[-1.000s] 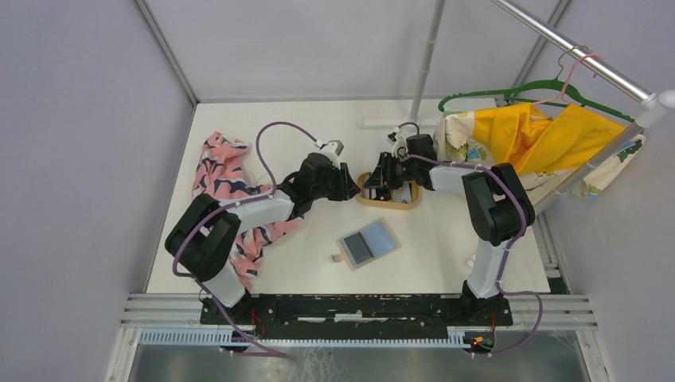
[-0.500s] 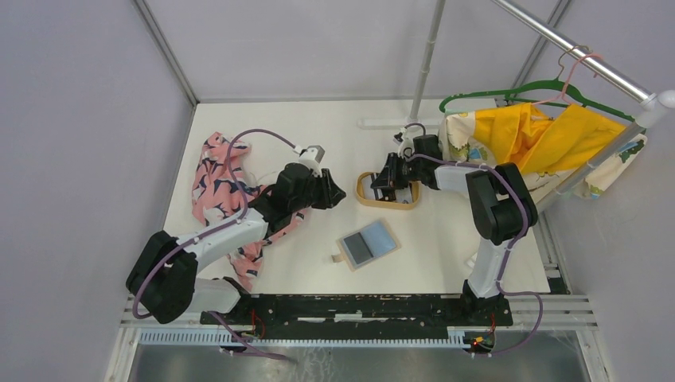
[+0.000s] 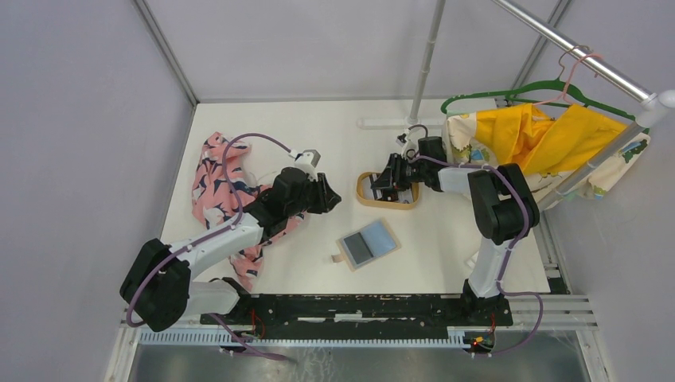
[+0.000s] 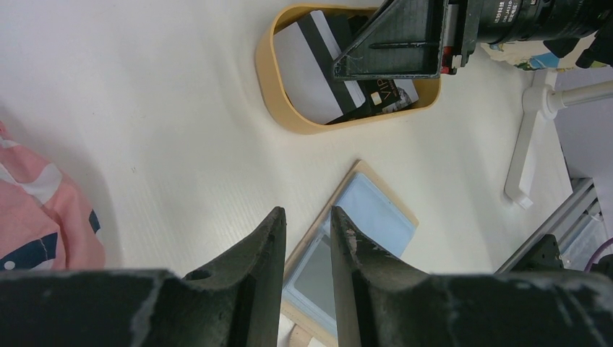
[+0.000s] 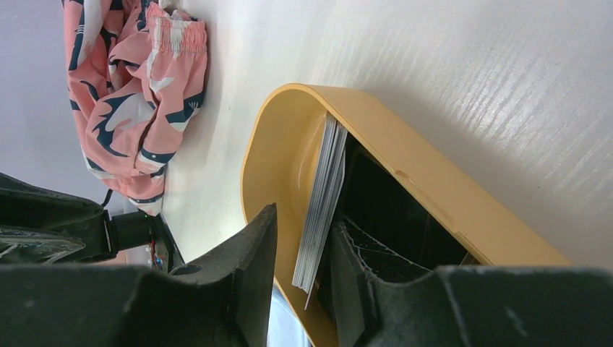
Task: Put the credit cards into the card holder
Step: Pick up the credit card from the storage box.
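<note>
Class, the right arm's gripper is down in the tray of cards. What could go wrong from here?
The right gripper has its jaws around a stack of credit cards standing on edge against the tray wall: it may lift several at once or drag the tray.
The card holder lies loose and open; the left gripper hovers near it, holding nothing, so it could slide when a card goes in.

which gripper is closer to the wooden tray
Right. The right gripper is inside the tray, jaws astride the cards; the left gripper sits off to its left, not touching.
</note>
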